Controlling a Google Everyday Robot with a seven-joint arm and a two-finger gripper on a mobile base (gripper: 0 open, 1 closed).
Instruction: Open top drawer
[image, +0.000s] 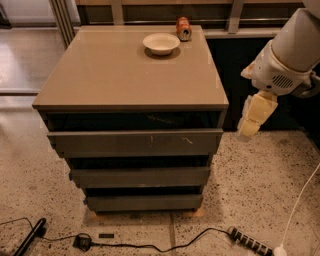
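While gripper (248, 129) hangs right of top drawer (135, 142), well apart | untouched, opening wholly left | jaws: cannot tell

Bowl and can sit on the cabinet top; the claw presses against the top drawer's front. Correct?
No. The bowl and can sit on the cabinet top, but the claw hangs off to the side, apart from the top drawer, as the camera view shows.
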